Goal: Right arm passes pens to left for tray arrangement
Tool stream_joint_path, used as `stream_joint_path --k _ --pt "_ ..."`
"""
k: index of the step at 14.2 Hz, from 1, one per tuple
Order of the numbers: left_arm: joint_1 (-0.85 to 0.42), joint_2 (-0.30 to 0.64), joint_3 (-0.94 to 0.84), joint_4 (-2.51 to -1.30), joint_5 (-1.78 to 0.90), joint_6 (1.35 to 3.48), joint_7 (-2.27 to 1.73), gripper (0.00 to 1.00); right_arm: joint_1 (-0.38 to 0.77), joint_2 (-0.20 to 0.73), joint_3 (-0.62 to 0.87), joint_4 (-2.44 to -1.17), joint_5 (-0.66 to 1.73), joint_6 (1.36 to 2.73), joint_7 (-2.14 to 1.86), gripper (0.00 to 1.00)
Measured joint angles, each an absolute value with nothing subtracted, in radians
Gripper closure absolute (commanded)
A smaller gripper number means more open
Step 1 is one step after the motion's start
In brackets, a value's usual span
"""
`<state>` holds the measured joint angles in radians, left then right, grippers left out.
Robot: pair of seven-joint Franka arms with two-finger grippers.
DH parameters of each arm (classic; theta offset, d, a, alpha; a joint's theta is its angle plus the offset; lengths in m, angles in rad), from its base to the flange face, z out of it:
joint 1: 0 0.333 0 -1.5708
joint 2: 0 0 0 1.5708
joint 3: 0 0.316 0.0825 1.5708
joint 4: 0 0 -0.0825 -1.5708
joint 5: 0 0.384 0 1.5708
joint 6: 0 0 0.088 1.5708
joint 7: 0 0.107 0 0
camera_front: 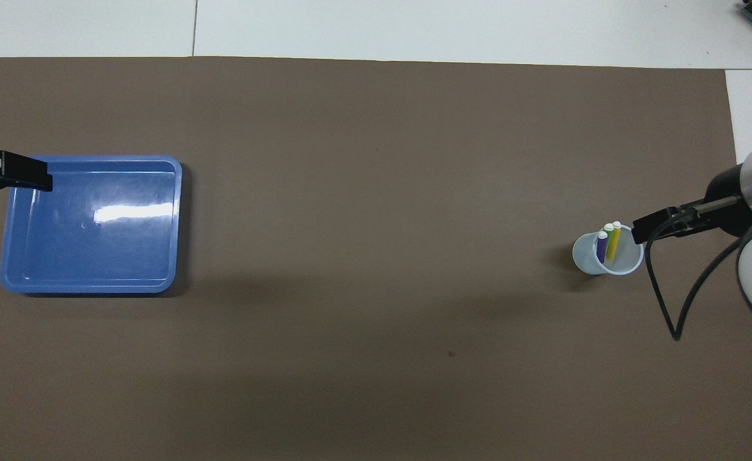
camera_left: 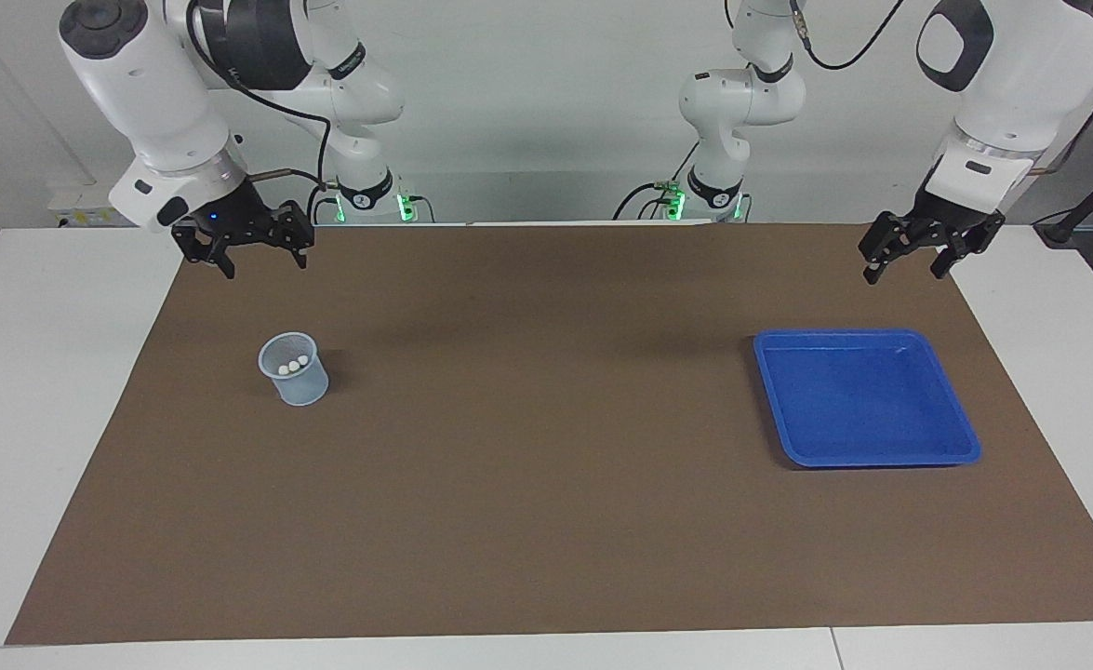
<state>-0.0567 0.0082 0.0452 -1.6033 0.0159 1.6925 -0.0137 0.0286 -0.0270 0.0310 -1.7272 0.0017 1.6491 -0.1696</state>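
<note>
Standing in cup (camera_left: 294, 370), pens (camera_front: 608, 242) below open right gripper (camera_left: 265, 264).

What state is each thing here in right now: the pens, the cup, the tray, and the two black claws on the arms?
Pens: three, purple, green and yellow, standing in the cup.
Plastic cup: upright on the brown mat.
Blue tray: flat on the mat, nothing in it.
Right tool: open, holding nothing, raised above the mat near the cup.
Left tool: open, holding nothing, raised near the tray, waiting.
</note>
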Motion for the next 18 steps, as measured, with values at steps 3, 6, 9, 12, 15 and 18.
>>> stream_joint_path --k 3,6,9,12,15,18 --pt "-0.057 0.008 0.043 -1.603 0.016 1.693 -0.028 0.00 0.066 -0.030 0.033 -1.782 0.002 1.704 -0.170 0.00" --pt "-0.058 0.008 0.038 -1.604 0.016 1.693 -0.067 0.00 0.075 -0.026 0.033 -1.872 0.002 1.804 -0.170 0.00" --pt "-0.058 0.007 0.037 -1.608 0.016 1.693 -0.077 0.00 0.072 -0.008 0.031 -1.964 0.002 1.912 -0.172 0.00" --pt "-0.058 0.001 0.037 -1.634 0.010 1.717 -0.080 0.00 0.070 0.029 0.028 -1.984 0.000 1.946 -0.186 0.00" --pt "-0.057 -0.019 0.044 -1.676 -0.026 1.726 -0.084 0.00 0.060 0.052 0.027 -1.987 -0.027 1.976 -0.257 0.00" --pt "-0.057 -0.047 0.046 -1.728 -0.033 1.731 -0.088 0.00 0.021 0.072 0.025 -2.010 -0.042 2.025 -0.350 0.00"
